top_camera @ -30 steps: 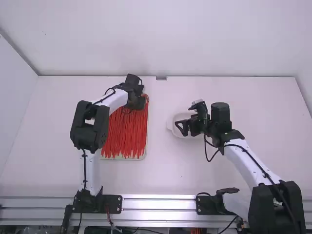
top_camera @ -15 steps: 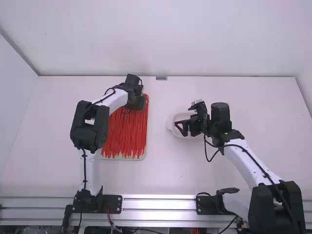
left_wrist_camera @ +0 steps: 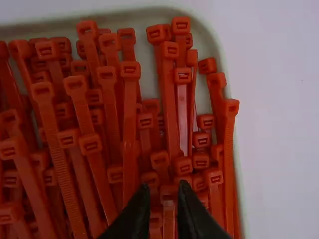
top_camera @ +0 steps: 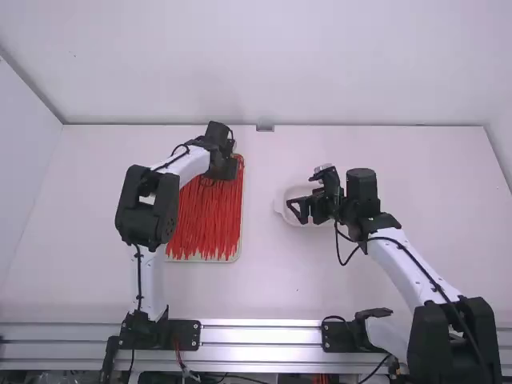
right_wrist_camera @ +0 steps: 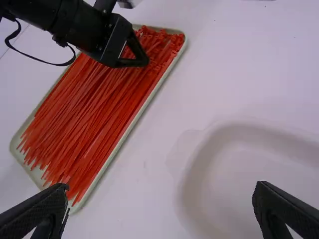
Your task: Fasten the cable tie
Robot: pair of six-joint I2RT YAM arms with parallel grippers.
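Note:
A pale tray (top_camera: 205,260) holds a thick pile of red cable ties (top_camera: 210,216), whose heads lie at the far end. My left gripper (top_camera: 223,166) is down in that far end. In the left wrist view its fingers (left_wrist_camera: 141,211) stand close together, with a small gap between the tips of the left gripper (left_wrist_camera: 162,206). The right wrist view shows it (right_wrist_camera: 134,57) over the pile (right_wrist_camera: 94,114) too. My right gripper (top_camera: 307,207) hangs open near mid-table over a white bowl (top_camera: 290,198), fingers (right_wrist_camera: 42,209) spread wide and holding nothing.
The white bowl (right_wrist_camera: 249,164) sits right of the tray (right_wrist_camera: 125,141) with a strip of bare table between them. The tray's rounded corner (left_wrist_camera: 212,32) borders open table on its right side. Walls close off the table at the back and left.
The left gripper has shifted very slightly at the tray's far end. The right arm has barely moved.

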